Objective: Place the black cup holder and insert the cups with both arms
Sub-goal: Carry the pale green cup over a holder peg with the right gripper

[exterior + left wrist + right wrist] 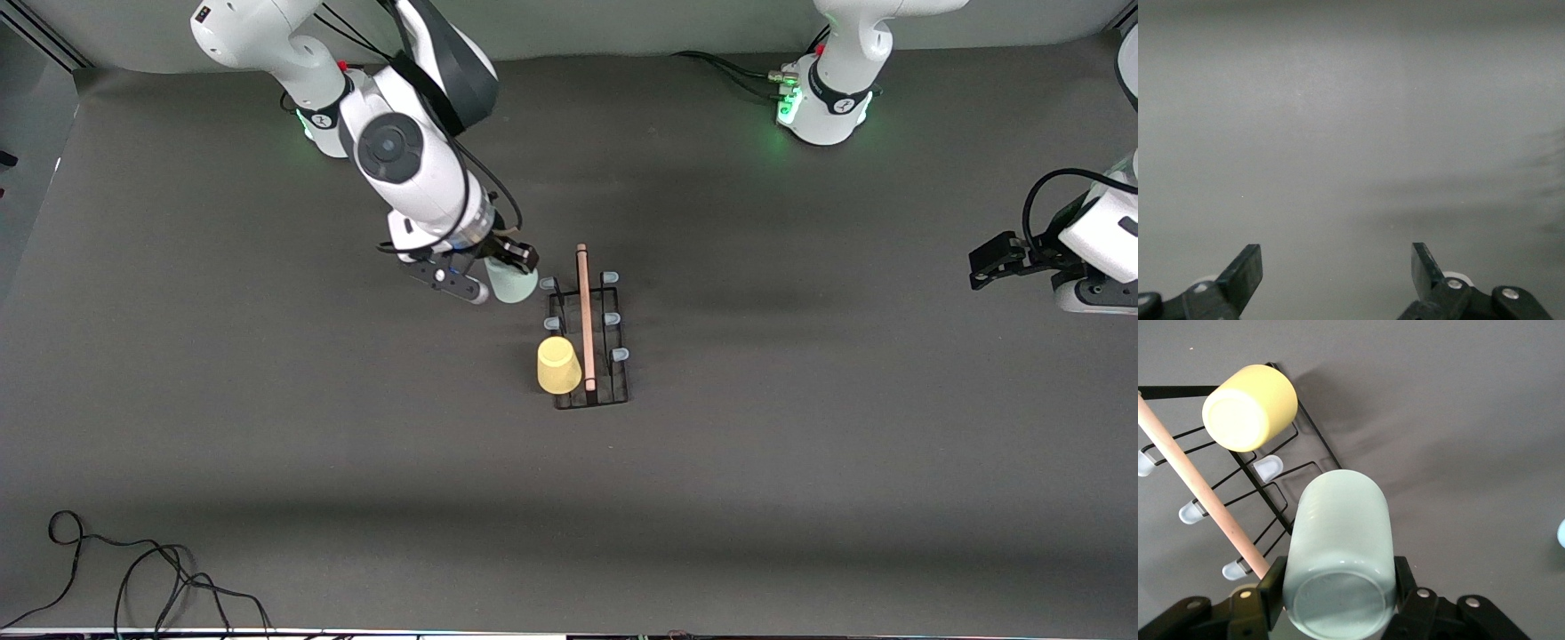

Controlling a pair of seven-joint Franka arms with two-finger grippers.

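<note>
The black cup holder (591, 338) stands mid-table with its wooden rod handle (1198, 487) along the top. A yellow cup (558, 365) sits upside down on the peg nearest the front camera, on the side toward the right arm's end. My right gripper (502, 277) is shut on a pale grey-green cup (513, 283), tilted just beside the holder's farthest peg on that same side. In the right wrist view the cup (1338, 547) fills the gap between the fingers (1273, 583), mouth toward the holder. A sliver of light blue cup (1561, 533) shows at the frame's edge. My left gripper (987, 267) waits open at the left arm's end.
A loose black cable (133, 569) lies near the front edge at the right arm's end. The arms' green-lit bases (827, 107) stand along the edge farthest from the front camera. The left wrist view shows only bare grey table (1351, 133).
</note>
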